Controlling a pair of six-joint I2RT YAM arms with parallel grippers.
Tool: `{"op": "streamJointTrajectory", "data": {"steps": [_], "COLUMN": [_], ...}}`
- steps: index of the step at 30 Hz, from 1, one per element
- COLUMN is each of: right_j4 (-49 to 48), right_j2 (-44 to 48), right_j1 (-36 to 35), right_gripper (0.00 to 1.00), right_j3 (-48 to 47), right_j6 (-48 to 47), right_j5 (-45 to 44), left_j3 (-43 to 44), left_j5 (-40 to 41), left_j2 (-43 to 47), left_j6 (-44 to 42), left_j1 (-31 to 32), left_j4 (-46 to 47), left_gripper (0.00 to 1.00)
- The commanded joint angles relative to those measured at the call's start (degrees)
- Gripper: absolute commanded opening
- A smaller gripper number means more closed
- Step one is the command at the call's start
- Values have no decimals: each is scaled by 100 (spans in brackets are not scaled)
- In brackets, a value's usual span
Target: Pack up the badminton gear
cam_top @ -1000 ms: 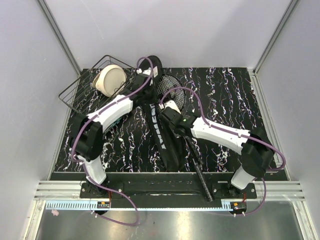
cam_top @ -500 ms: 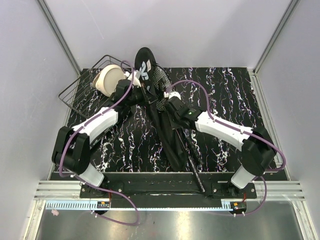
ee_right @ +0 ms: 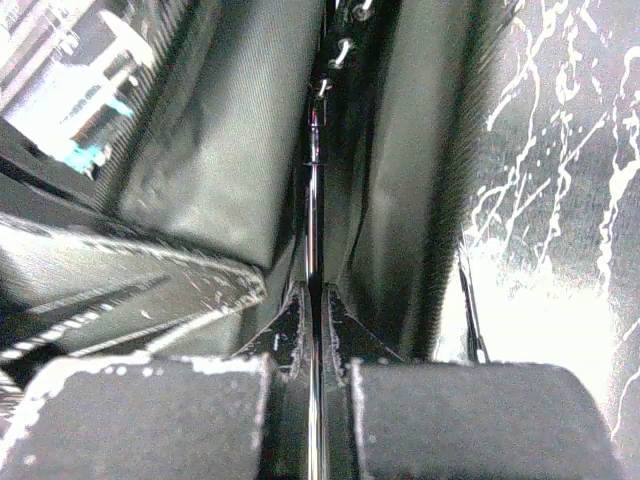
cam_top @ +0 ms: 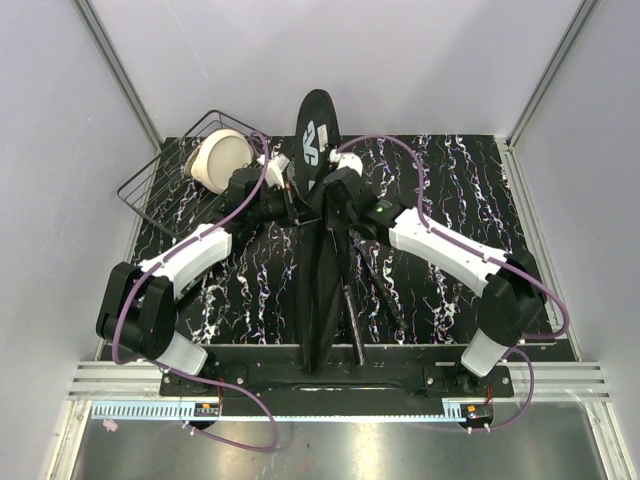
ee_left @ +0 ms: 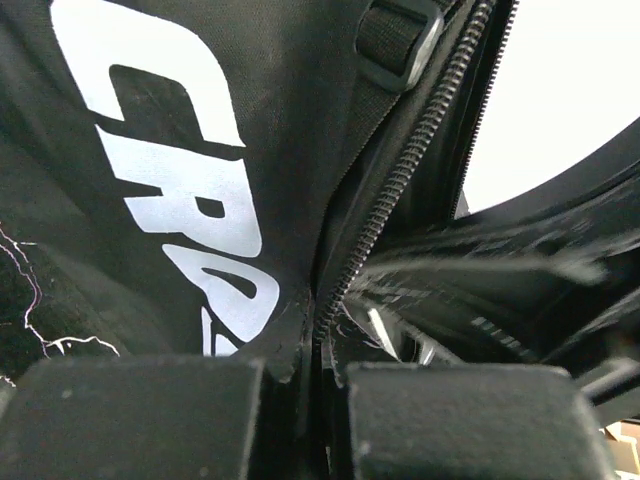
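Racket bag [cam_top: 316,285], woven black fabric, toothed zipper [ee_left: 400,185], thin glossy racket shaft [ee_right: 312,250]

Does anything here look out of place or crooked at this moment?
Yes. The racket bag stands on its long edge, not flat, pinched by the left gripper, while the right gripper clamps a racket. Its head end pokes beyond the table's far edge, and the wire basket reaches past the left edge.

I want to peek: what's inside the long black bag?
Inside the long black CROSSWAY racket bag, the shaft of a thin black racket pokes in through the open zipper. Whatever lies deeper is covered by the fabric.
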State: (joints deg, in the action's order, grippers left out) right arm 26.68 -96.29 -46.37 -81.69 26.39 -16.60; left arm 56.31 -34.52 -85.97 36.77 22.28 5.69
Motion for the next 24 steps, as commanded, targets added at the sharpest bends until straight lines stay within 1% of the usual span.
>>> {"op": "streamJointTrajectory", "data": {"steps": [1,4,7,10,14,17,20,21,24], "right_j4": [-329,-452,-540,-855,-725,-787,-559,-541,-295], "right_j2": [93,-21,-179,-346,-610,-864,-1190,-1251,-1480], "right_j1": [286,427,611,612,620,559,428,383,234], "right_gripper": [0,0,0,0,0,0,0,0,0], "right_j3": [-611,-778,-953,-981,-1218,-1235,-1297,-1288,-1437], "right_j6": [270,489,1042,1315,1649,1720,2009,2071,2387], "right_j5": [104,17,78,-115,-326,-703,-1230,-1484,-1766], "left_j3": [-68,-85,-199,-235,-235,-410,-673,-744,-902], "left_j5": [-361,-502,-573,-853,-1047,-1276,-1496,-1531,-1619], "left_j2": [-42,-130,-139,-165,-139,-174,-323,-376,-569], "left_j6": [31,189,400,725,1007,1331,1963,2078,2351], "left_j1": [-31,-40,-40,-49,-49,-66,-75,-66,-75], "left_j4": [230,362,590,915,1065,1346,2013,2363,2821], "left_gripper": [0,0,0,0,0,0,0,0,0]}}
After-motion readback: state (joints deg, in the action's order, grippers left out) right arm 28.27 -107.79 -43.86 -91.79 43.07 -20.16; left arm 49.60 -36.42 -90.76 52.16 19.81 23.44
